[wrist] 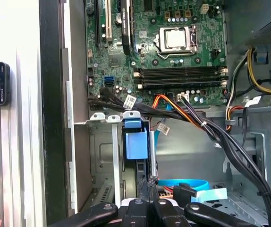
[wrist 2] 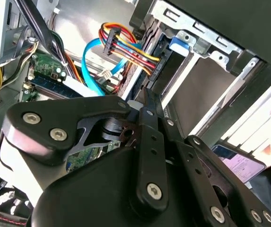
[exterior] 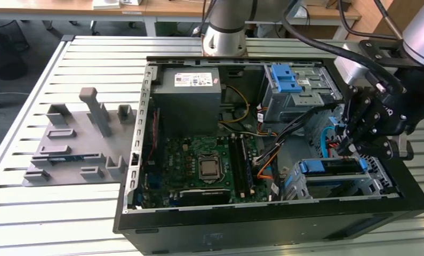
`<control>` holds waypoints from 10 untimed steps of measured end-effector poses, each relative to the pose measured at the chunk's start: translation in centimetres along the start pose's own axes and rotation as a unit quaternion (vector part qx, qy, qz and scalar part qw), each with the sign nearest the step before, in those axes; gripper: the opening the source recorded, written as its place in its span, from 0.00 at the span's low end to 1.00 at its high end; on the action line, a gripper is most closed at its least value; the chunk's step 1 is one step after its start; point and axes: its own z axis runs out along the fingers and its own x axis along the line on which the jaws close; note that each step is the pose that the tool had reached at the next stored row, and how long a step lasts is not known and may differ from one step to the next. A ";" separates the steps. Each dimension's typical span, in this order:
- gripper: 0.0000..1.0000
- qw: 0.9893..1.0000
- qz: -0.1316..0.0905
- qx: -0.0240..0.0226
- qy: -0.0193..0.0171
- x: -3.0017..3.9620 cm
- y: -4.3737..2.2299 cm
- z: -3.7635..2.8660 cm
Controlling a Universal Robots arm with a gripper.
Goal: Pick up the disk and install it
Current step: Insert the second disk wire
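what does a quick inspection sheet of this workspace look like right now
surface: slatted metal table, holding an open computer case and a grey fixture tray.
job's things: disk in a blue frame, sitting on edge in the metal drive bay at the case's near corner on the exterior view's right; its blue tab faces up in the first wrist view.
clutter: a phone lies loose on the table beside the case; grey fixture blocks stand on the tray.
grippers: gripper is inside the case just above the disk; fingers are shut.
cables: blue flat cable and a red, yellow and orange bundle lie beside the bay.
surroundings: desks behind the table.
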 end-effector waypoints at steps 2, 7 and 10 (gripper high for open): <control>0.11 1.000 0.000 0.002 0.000 0.02 0.22 -0.11; 0.11 1.000 0.000 0.005 0.000 0.01 0.44 -0.93; 0.11 1.000 0.000 0.007 -0.001 -0.01 0.61 -1.38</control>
